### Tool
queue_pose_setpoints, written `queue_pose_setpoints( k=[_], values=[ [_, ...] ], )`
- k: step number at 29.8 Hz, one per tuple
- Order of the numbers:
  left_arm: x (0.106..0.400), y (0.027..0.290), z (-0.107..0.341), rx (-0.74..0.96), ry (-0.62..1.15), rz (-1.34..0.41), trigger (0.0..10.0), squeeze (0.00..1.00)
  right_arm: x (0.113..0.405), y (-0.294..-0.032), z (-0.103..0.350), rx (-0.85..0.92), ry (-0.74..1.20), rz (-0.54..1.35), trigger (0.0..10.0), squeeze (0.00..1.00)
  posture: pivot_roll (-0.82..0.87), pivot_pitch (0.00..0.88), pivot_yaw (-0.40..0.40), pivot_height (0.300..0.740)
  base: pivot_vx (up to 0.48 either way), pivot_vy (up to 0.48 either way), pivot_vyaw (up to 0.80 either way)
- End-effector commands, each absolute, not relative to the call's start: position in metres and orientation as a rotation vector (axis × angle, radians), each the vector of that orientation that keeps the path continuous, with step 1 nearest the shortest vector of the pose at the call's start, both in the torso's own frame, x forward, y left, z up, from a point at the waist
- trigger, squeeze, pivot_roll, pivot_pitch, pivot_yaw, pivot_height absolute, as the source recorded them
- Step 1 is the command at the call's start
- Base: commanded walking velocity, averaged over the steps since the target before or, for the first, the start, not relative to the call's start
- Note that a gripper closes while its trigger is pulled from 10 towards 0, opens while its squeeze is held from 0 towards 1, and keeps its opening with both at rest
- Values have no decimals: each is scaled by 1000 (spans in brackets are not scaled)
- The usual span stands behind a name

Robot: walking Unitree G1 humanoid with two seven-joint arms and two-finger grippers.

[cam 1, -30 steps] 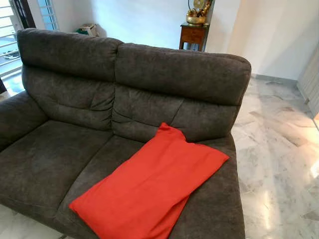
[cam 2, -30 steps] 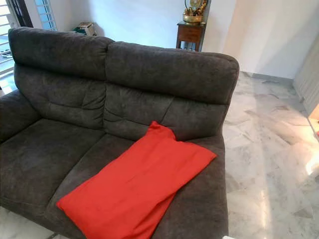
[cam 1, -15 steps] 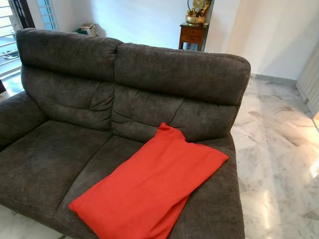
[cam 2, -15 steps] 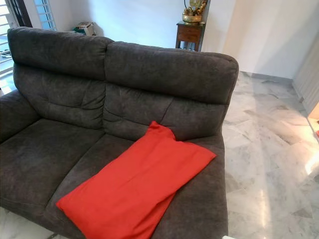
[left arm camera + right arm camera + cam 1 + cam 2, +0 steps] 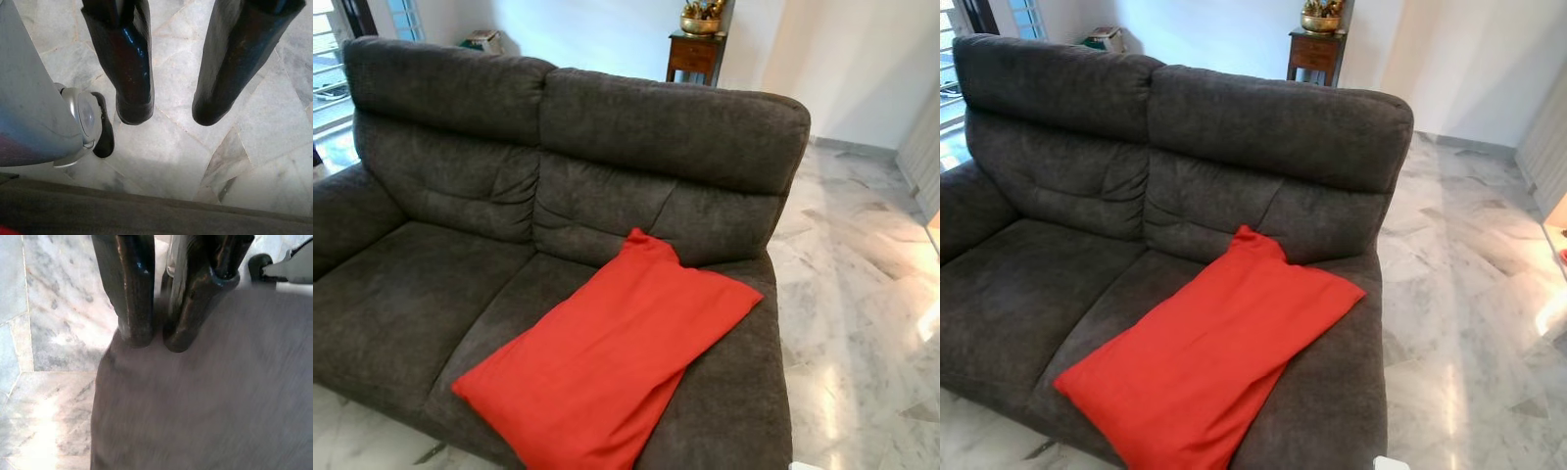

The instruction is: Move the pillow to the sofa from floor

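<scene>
The pillow (image 5: 612,367) lies flat on the sofa (image 5: 440,284) seat's right side, apparently placed. Left pincer (image 5: 168,115) hangs spread and empty; right pincer (image 5: 159,340) hangs nearly closed, empty. Retreat clear without snagging.

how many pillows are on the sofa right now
1: a flat red fabric pillow lies diagonally on the right seat of the dark grey fabric sofa, one corner touching the backrest. None elsewhere in view.
</scene>
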State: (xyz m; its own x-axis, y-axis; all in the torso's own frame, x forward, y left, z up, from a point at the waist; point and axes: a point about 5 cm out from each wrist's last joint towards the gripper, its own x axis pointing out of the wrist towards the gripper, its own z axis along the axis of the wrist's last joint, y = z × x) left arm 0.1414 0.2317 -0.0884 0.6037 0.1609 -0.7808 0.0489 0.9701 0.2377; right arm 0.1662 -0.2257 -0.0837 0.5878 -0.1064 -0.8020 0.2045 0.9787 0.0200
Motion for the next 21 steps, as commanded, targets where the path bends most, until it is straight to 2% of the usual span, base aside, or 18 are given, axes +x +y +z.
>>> queue_pose_setpoints(
  k=[1, 5, 21],
  values=[
    [138, 230, -90, 265, 930, 51, 10000, 0, 160, -223, -87, 114, 955, -170, 10000, 0, 142, 45, -39, 740, -255, 0, 0],
    [139, 230, -90, 266, 926, 51, 10000, 0, 161, -223, -87, 113, 953, -166, 10000, 0, 143, 42, -40, 740, -255, 0, 0],
    [136, 231, -90, 266, 933, 58, 10000, 0, 161, -226, -86, 117, 953, -183, 10000, 0, 143, 52, -40, 740, 0, 0, 0]
  ],
)
